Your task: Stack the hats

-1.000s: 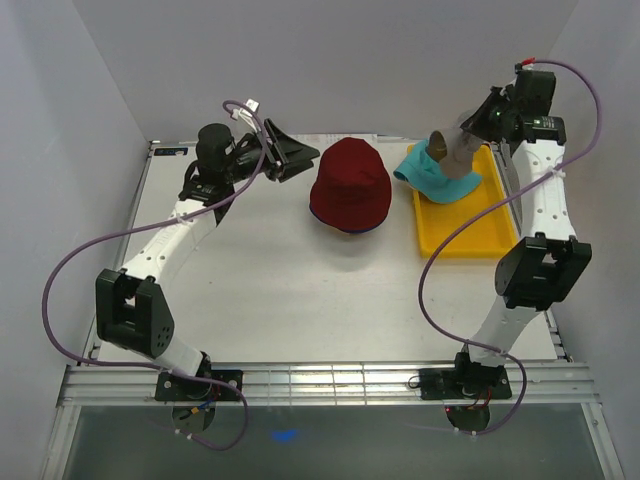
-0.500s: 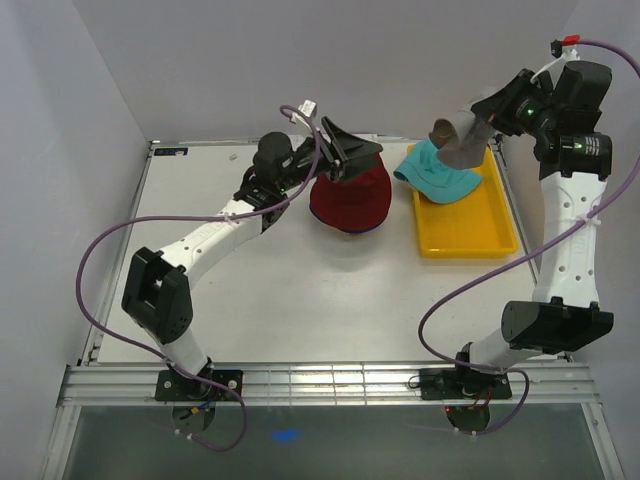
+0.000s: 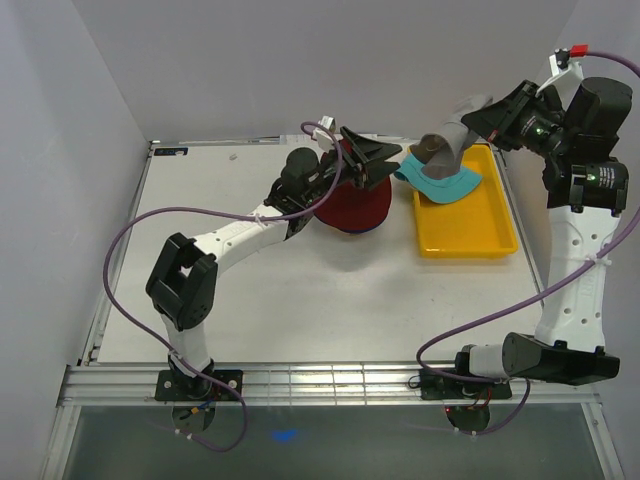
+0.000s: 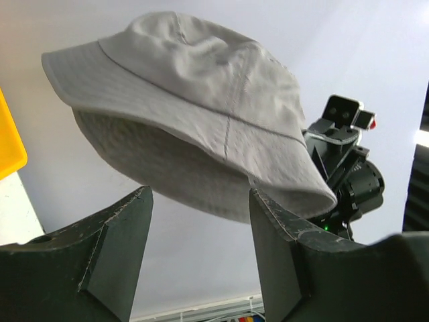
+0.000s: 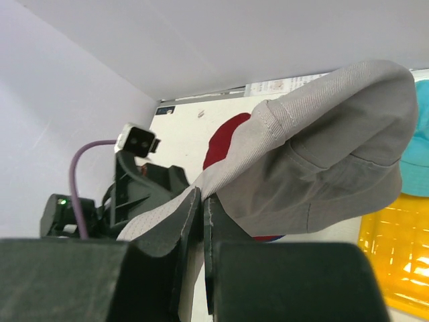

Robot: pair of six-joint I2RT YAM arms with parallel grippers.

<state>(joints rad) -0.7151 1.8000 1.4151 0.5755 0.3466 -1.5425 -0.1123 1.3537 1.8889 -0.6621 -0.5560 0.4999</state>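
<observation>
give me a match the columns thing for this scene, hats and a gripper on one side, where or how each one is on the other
Things:
1. grey hat
2. teal hat
3. dark red hat
4. left gripper

Places or states:
a. down on the table, beside the tray
b. lying in the yellow tray
c. open, nothing between its fingers
d. pinched in the right gripper, up in the air

Pairs: 1-d, 2-b, 3-a, 4-c
</observation>
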